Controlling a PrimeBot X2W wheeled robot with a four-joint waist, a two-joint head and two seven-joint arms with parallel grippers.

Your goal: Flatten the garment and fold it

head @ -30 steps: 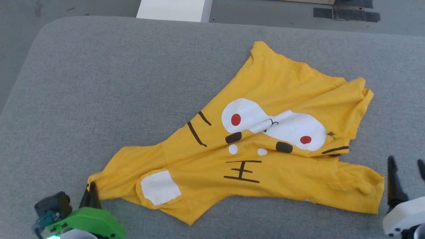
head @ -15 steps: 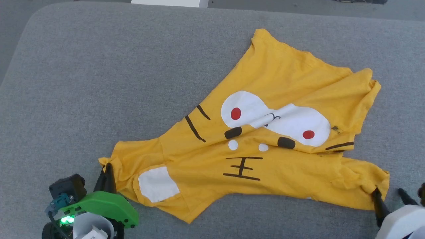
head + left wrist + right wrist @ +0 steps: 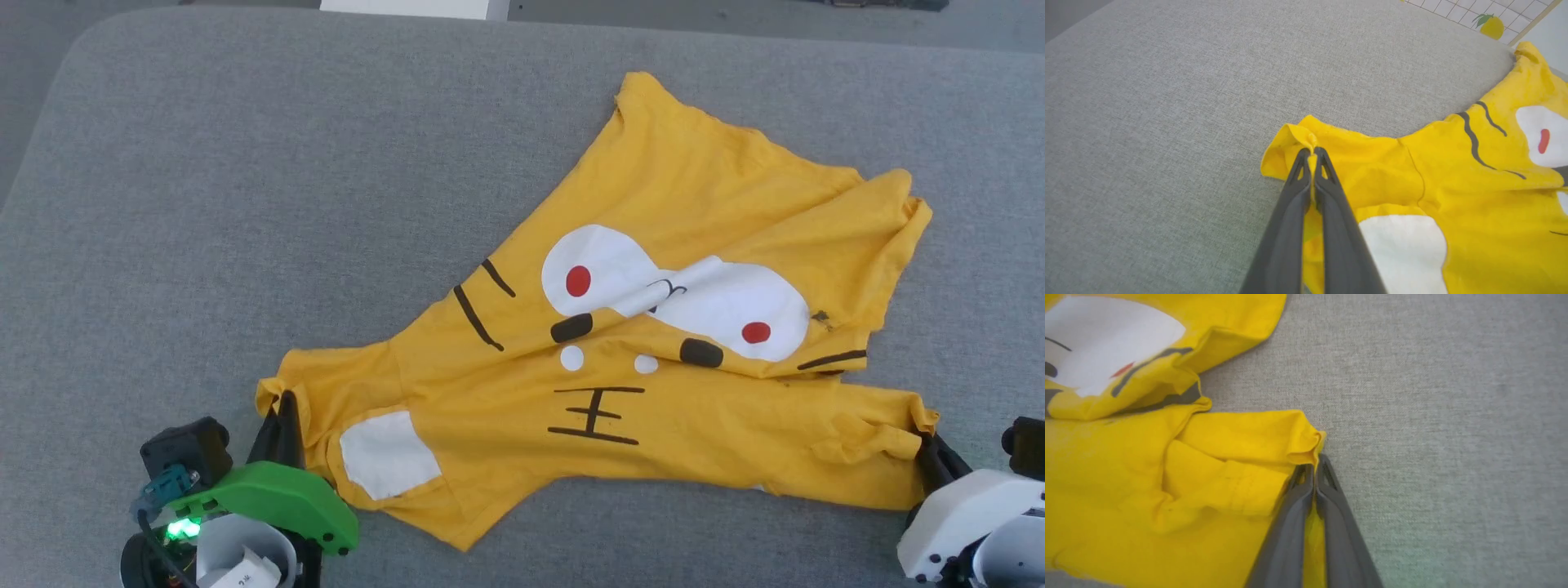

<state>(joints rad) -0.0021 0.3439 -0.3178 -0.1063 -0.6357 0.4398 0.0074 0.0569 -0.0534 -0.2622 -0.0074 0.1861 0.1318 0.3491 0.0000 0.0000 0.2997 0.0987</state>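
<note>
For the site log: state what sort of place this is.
Probably an indoor robot test area, not a home: a broad grey fabric-covered surface with a single garment laid out, grey floor beyond it, and a lemon-print tiled backdrop past its far edge.

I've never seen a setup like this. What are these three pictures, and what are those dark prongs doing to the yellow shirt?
This is a two-armed robot. The wide picture comes from its head camera, looking down on a grey padded surface. The other two come from wrist cameras looking along each gripper's two dark fingers. A yellow T-shirt with a tiger face lies crumpled there. The left gripper is shut on one end of it, the right gripper on the other.
</note>
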